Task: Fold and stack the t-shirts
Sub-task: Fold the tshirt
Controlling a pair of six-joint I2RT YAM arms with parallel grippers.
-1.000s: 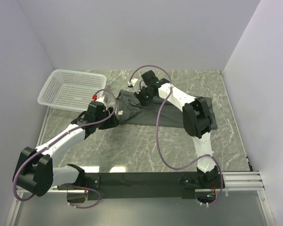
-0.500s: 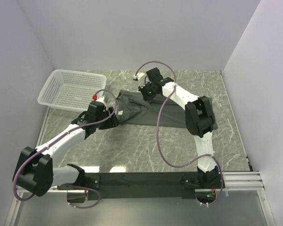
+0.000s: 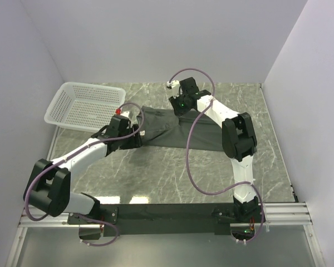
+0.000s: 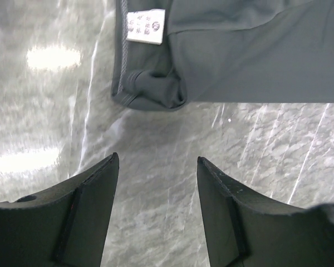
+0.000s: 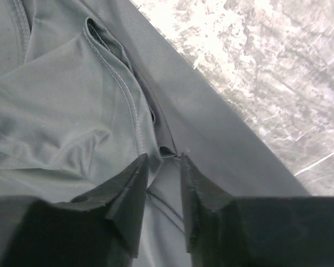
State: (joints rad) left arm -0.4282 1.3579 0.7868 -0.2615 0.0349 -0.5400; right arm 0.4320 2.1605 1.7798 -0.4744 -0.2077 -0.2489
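**Spreading stage, before any fold.** The t-shirt (image 3: 167,130) lies rumpled across the centre of the top view on the marble table (image 3: 156,167). Left gripper (image 4: 157,160): jaws wide open and empty, over bare stone just below a bunched corner. Right gripper (image 5: 164,159): jaws narrowly apart over a fabric ridge; whether they pinch it cannot be told. The next move probably calls for seizing opposite edges and drawing them taut. White label (image 4: 146,26), upper left of the left wrist view: print illegible.

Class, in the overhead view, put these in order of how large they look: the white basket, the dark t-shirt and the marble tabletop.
1. Marble tabletop: clearly largest.
2. Dark t-shirt: next, though the right arm hides part of it.
3. White basket: smallest, but not far behind the shirt.
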